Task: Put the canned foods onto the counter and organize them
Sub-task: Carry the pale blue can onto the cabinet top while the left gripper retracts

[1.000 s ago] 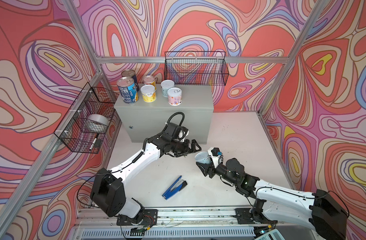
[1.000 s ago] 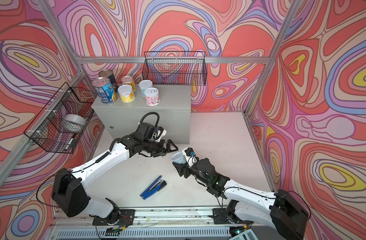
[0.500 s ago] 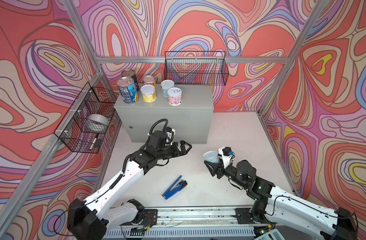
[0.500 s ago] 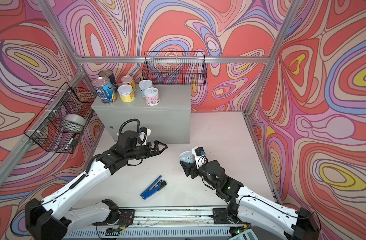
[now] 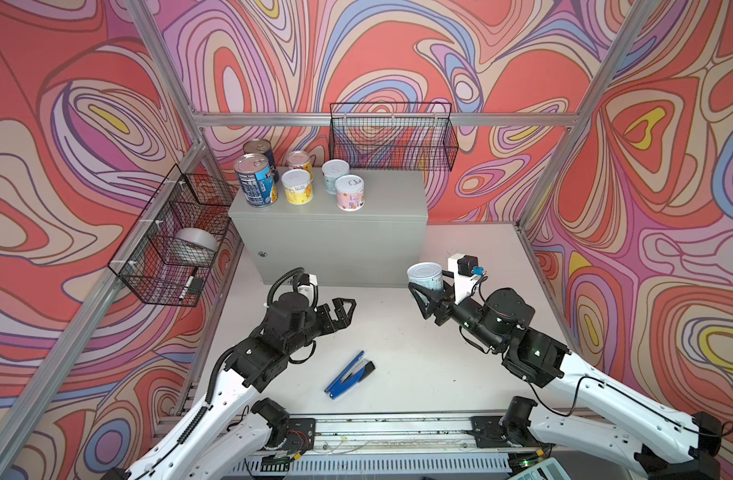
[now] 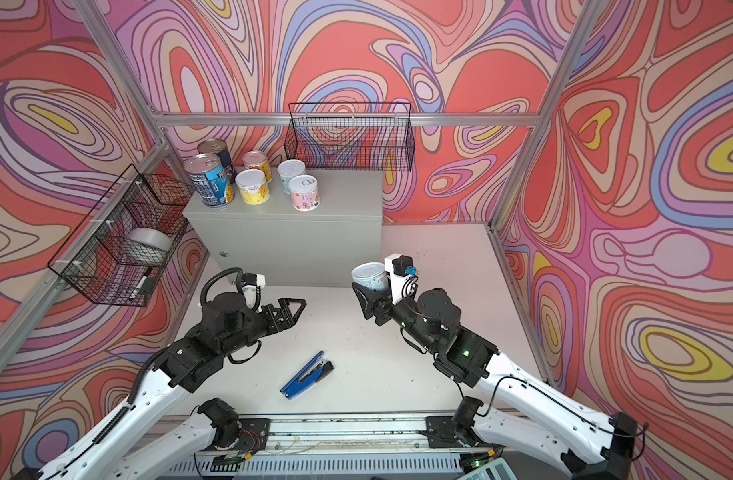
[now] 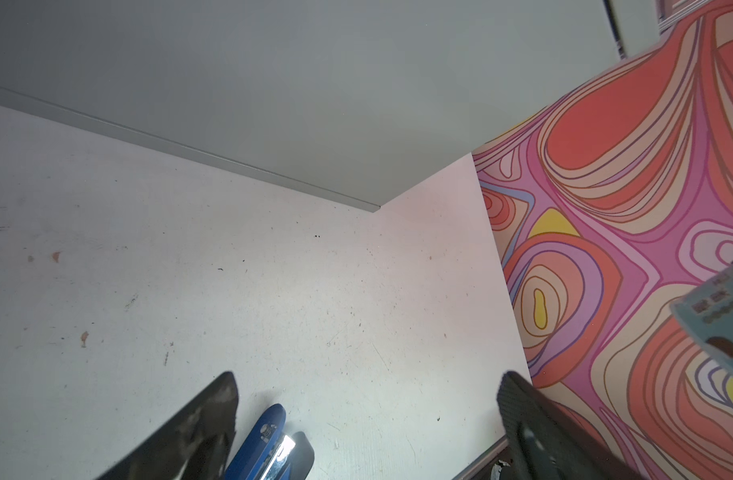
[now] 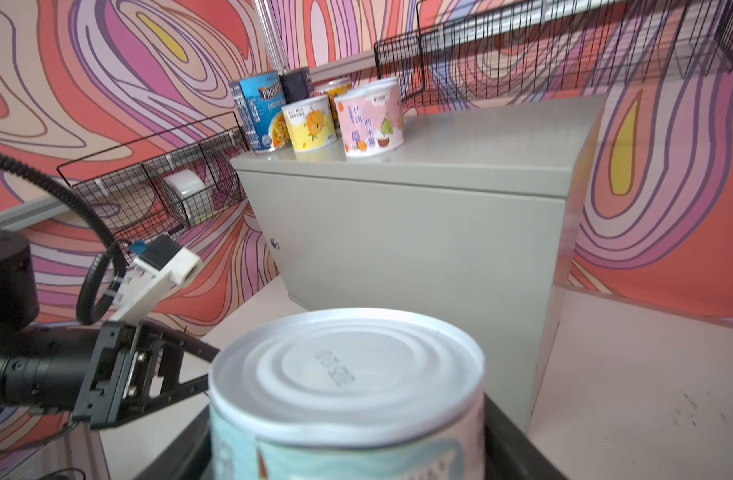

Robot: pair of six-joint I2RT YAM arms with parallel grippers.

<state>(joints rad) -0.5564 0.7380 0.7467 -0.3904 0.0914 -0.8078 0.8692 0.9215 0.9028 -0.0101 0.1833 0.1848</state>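
A: pincer status?
B: right pincer is pinching a white-lidded pale-blue can, upright, gripped low on its wall. left pincer is spread wide, nothing in it
A: where's that can?
B: up off the white deck, in front of the grey box table near its right front corner. lid sits lower than the table top, not touching the table
A: other cans?
B: six on the table top, all upright, bunched at its left end. tall blue can at the front left corner, second tall can behind it. then yellow-label can with the orange can behind. mint can and pink can are furthest right
A: anything in the way?
B: back-wall basket hangs over the rear right of the top, just right of the cans. side basket on the left wall is near the table's left end and holds a silver tape roll. blue stapler lies on the deck between the two arms, apart from both pincers. left arm is off to the left of the held can, clear gap between them
A: left wrist view?
B: fingers wide apart, stapler tip just beside one of them, table front ahead
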